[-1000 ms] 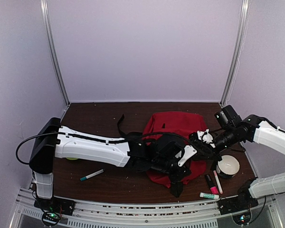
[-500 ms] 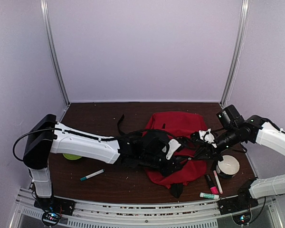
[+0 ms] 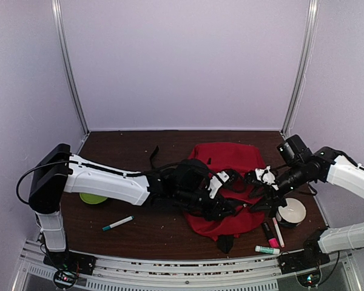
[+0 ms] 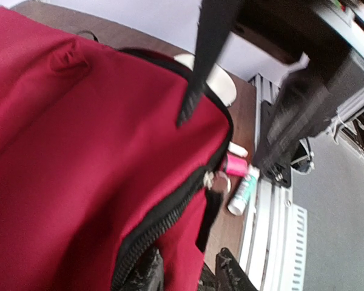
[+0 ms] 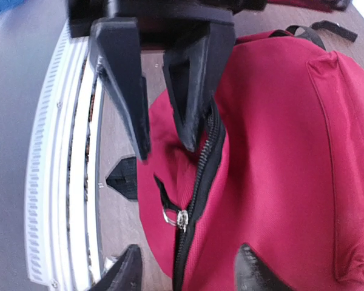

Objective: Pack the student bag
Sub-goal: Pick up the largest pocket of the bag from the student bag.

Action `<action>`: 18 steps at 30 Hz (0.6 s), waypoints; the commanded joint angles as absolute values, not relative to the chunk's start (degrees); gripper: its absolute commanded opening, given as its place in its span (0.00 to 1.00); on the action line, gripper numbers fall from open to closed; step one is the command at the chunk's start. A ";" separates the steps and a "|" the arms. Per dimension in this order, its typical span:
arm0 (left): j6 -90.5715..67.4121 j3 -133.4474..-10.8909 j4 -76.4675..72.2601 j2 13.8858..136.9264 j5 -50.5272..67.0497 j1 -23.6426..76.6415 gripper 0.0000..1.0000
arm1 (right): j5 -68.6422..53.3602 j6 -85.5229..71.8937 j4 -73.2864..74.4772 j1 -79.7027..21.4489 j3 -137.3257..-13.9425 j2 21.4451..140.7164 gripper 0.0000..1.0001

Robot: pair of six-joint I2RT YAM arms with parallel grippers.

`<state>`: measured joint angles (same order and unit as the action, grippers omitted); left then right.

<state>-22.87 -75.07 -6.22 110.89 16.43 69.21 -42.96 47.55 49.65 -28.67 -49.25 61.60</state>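
The red student bag lies on the right half of the table, its zipper apparently shut. The left gripper and right gripper, pinched tight a second ago, now stand parted above it, holding nothing. With the markers beside it unpacked, opening the bag likely needs a fresh grip.

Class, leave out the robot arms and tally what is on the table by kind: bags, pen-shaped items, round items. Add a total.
Bags: 1, the red backpack
Pen-shaped items: 4, a teal-tipped marker, a pink highlighter, a white stick, a green-and-white tube
Round items: 2, a white bowl, a green disc
Total: 7
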 commanded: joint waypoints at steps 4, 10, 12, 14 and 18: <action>-22.86 -74.50 -7.49 109.03 24.79 69.35 0.36 | -38.81 53.71 55.40 -26.81 -48.00 59.28 0.58; -23.86 -76.84 -9.03 112.28 28.40 69.34 0.41 | -41.81 54.99 56.94 -25.97 -51.00 65.67 0.56; -23.78 -76.49 -10.65 112.15 29.10 69.35 0.41 | -42.35 55.33 56.70 -25.65 -51.19 67.36 0.53; -23.65 -76.55 -11.43 112.48 29.21 69.35 0.42 | -43.51 55.77 56.44 -25.22 -51.15 68.93 0.42; -24.11 -78.12 -10.72 114.09 27.96 69.35 0.42 | -49.01 58.87 61.11 -23.95 -54.27 73.79 0.13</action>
